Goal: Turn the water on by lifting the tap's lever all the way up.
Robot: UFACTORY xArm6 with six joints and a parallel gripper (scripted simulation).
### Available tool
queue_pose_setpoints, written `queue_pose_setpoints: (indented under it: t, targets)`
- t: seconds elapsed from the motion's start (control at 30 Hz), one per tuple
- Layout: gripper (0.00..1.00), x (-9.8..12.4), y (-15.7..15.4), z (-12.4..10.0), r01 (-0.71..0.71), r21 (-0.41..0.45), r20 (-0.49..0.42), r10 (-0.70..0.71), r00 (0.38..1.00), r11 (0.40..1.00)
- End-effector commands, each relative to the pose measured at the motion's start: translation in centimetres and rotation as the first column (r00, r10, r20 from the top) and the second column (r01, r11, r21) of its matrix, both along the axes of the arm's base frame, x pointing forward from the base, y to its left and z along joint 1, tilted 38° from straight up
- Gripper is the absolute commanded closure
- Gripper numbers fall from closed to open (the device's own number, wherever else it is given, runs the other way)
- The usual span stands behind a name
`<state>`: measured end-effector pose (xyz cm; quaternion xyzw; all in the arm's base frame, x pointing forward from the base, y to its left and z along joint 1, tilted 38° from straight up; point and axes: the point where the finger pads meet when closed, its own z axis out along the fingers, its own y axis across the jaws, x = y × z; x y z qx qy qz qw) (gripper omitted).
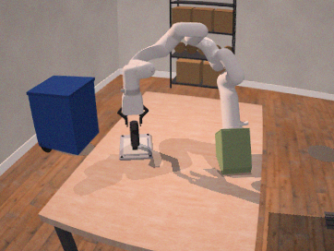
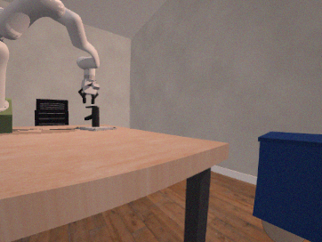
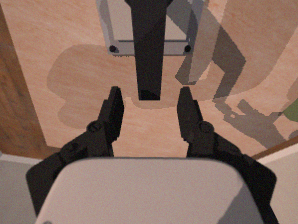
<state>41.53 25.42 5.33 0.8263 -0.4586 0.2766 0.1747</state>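
The black tap (image 1: 134, 136) stands on a light grey base plate (image 1: 135, 148) on the table's left side. Its black lever (image 3: 148, 47) lies level and points toward the camera in the wrist view, its free end (image 3: 149, 95) between and below my fingertips. My gripper (image 3: 150, 97) is open and empty, pointing straight down, a little above the lever's end with a finger on each side of it. In the exterior view the gripper (image 2: 89, 97) hangs just above the tap (image 2: 93, 116), with a small gap.
A green block (image 1: 233, 150) holds the arm's base at the table's right. A blue cabinet (image 1: 63, 113) stands off the table's left edge. A shelf with cardboard boxes (image 1: 203, 41) stands at the back wall.
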Motion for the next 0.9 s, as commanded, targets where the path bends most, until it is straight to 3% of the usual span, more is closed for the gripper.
queue_pose_setpoints:
  t: [0.0,0.87]
  targets:
    - [0.36,0.18,-0.09,-0.23,-0.001,0.003,0.002,0.001,1.0,1.0]
    - [0.36,0.33,-0.36,-0.62,-0.001,0.003,0.002,0.001,1.0,1.0]
